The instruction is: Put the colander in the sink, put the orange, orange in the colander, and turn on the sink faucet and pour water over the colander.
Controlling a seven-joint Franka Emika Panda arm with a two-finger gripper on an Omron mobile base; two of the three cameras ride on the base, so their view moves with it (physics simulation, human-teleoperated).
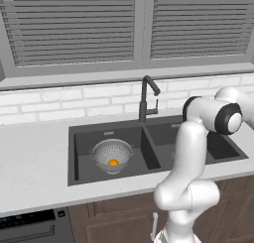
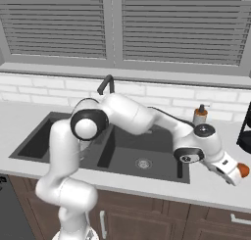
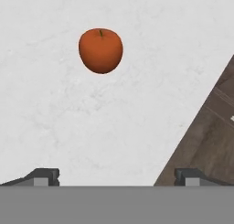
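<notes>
Over the sink [image 1: 74, 152] in the left base view I see the colander [image 1: 112, 155] holding 1 orange [image 1: 113, 162]; right base view puts my gripper [image 2: 240, 171] by the second orange [image 2: 243, 170] near the surface [image 2: 147, 192] edge; hand view shows fingers [image 3: 43, 177] wide apart, empty, so a nudge could roll it off.

grey slatted blinds [image 1: 74, 26] above a white brick backsplash [image 1: 64, 103], pale speckled counter [image 1: 30, 157], brown wooden cabinets [image 2: 162, 224] below
</notes>
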